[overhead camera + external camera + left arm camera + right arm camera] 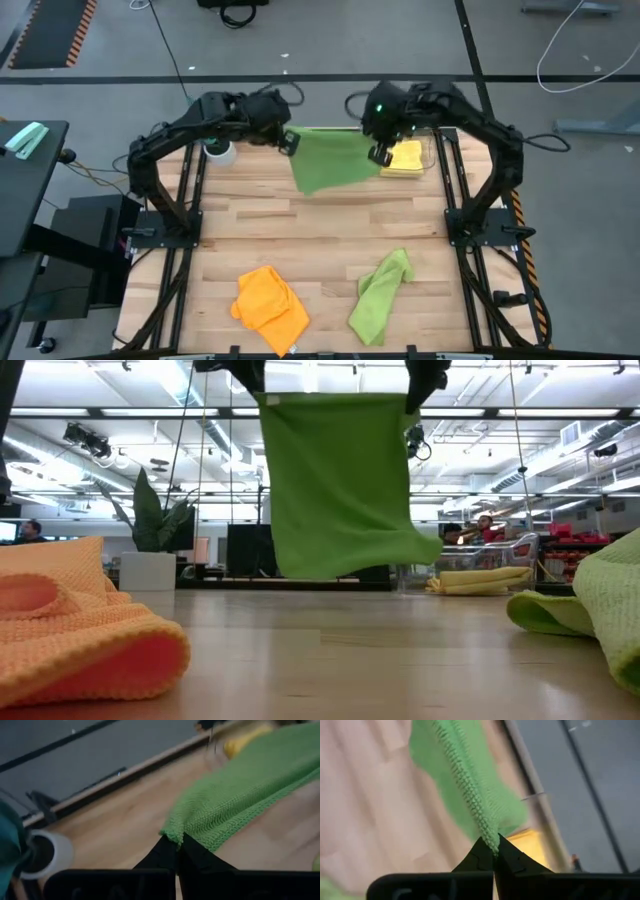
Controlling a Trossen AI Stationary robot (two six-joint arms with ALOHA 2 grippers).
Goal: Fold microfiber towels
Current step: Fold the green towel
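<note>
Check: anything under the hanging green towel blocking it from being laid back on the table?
Nothing visible. The green towel hangs from the left pincer and right pincer; the wood below looks bare. The yellow towel lies just beside it under the right pincer, so it could overlap there.

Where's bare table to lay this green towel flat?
Best is the bare wood mid-table, between the hanging green towel held by the left gripper and right gripper, and the orange towel and crumpled green towel. The far edge is crowded: folded yellow towel, white pot.
</note>
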